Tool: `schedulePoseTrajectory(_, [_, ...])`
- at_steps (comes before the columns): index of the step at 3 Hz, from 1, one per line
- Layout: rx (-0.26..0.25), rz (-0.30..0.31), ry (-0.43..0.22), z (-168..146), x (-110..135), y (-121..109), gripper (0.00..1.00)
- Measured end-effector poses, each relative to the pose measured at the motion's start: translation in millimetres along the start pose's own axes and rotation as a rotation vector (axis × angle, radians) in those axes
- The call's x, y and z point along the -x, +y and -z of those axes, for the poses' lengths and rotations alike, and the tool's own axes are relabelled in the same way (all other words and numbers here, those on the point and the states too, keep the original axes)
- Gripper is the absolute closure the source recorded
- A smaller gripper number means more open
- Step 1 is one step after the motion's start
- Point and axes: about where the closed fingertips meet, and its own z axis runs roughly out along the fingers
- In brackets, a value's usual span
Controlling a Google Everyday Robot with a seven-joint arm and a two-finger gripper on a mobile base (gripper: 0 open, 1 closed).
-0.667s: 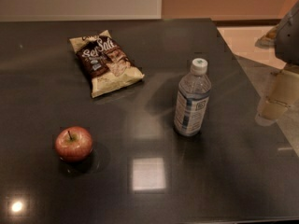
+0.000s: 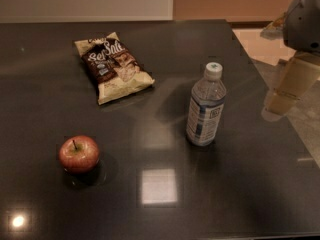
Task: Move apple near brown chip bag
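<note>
Currently your gripper (image 2: 292,86), fully open, hangs far right; crossing to the apple (image 2: 79,154) risks toppling the bottle (image 2: 206,106).

The apple (image 2: 79,154), near left, is red with yellowish streaks and a dark stem. The brown chip bag (image 2: 114,67), far left, has a dark brown centre, white lettering and cream-tan edges. The clear bottle (image 2: 205,106) has a white cap and a white label with bluish print. The table (image 2: 240,194) is glossy charcoal with a pale square glint. At the far right edge, the gripper (image 2: 287,91) is cream-tan under a grey body.
</note>
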Motion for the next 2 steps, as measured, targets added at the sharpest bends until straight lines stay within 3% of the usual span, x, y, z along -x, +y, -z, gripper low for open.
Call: schedulePoseTrajectory(2, [0.055, 0.136, -0.093, -9, 94, -1, 0.00])
